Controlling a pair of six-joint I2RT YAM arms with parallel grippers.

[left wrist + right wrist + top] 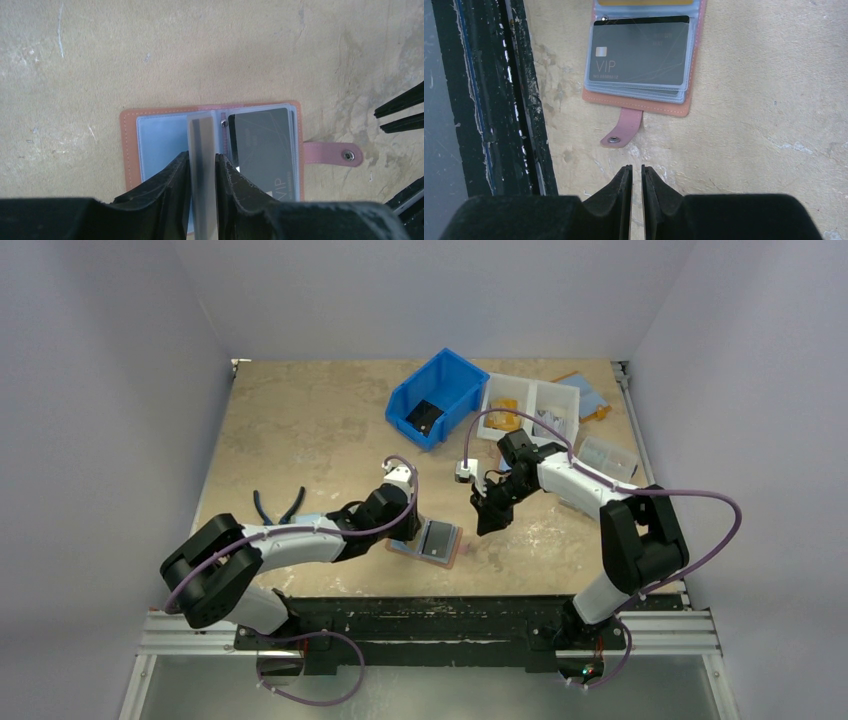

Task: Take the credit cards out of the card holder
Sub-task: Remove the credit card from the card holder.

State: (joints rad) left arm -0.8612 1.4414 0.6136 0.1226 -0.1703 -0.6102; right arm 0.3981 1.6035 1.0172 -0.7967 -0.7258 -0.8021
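Observation:
The salmon-brown card holder (435, 541) lies open on the table, with light-blue lining (160, 142) on one half. A dark grey VIP card (260, 145) sits in the clear sleeves on the other half. My left gripper (202, 156) is closing on one clear sleeve (201, 135), which stands up on edge; a card with a dark stripe shows inside it. The snap tab (621, 131) sticks out toward my right gripper (636, 167), which hovers just off it. Its jaws are drawn to a thin slit with nothing between. A gold card edge (644, 2) shows beyond the VIP card (639, 55).
A blue bin (437, 395) and a white divided tray (530, 410) stand at the back. Beside the tray are a flat blue-lined folder (583, 392) and a clear box (605, 455). Pliers (278, 505) lie behind the left arm. The black rail (499, 100) runs along the near table edge.

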